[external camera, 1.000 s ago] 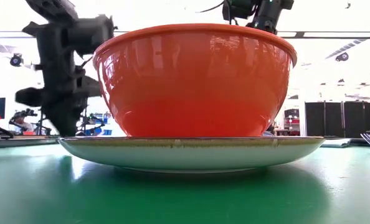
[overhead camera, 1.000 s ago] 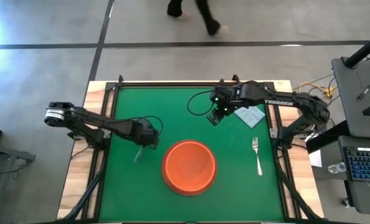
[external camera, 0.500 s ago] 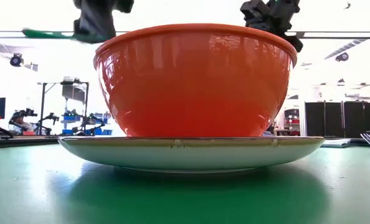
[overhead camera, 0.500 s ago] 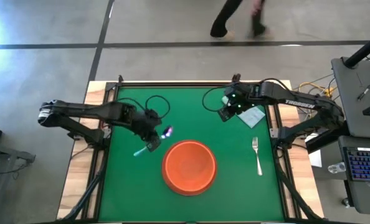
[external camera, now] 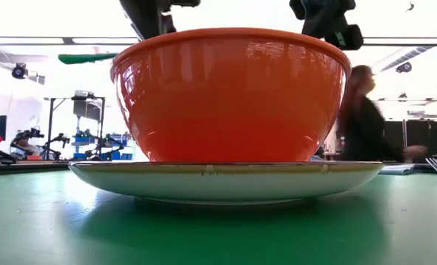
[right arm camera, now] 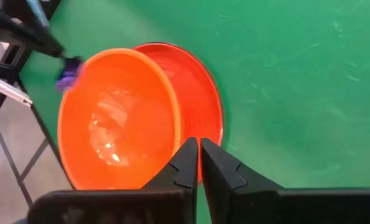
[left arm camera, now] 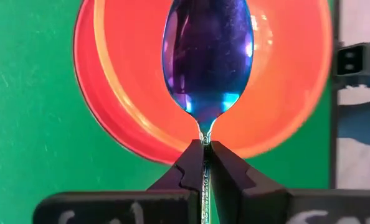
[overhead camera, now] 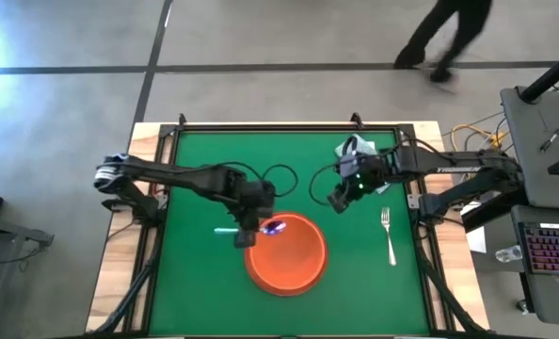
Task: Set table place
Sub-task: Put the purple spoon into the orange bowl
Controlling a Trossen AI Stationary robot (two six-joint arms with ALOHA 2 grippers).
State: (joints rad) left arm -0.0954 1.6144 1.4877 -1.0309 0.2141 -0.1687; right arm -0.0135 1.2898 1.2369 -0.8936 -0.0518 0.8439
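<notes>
My left gripper (overhead camera: 252, 224) is shut on the small spoon, whose purple bowl (overhead camera: 274, 227) hangs over the far left rim of the orange bowl (overhead camera: 286, 254). The spoon's green handle end (external camera: 86, 57) sticks out toward the table's left. The orange bowl stands on the flat white plate (external camera: 226, 181) on the green table (overhead camera: 195, 169). The silver fork (overhead camera: 388, 235) lies flat on the table to the right of the bowl. My right gripper (overhead camera: 339, 198) is shut and empty, above the table just beyond the bowl's far right side. My left gripper pinches the spoon's thin neck (left arm camera: 204, 138), just behind the purple bowl, between its two fingertips (left arm camera: 188, 163). The fingers come from above. The spoon is lifted clear and lies about level, with its bowl (left arm camera: 208, 56) over the orange bowl and its handle pointing to the table's left.
A pale folded cloth (external camera: 395, 169) lies at the table's far right, mostly under my right arm in the high view. A person (overhead camera: 449, 38) walks on the floor beyond the far edge. Bare green top lies left of the bowl (overhead camera: 190, 264).
My left gripper has lifted the spoon off the table and carried it up and toward the right, to the orange bowl's far left rim; the spoon now lies level with its purple end over the bowl. My right gripper has moved toward the near edge, closer to the bowl.
</notes>
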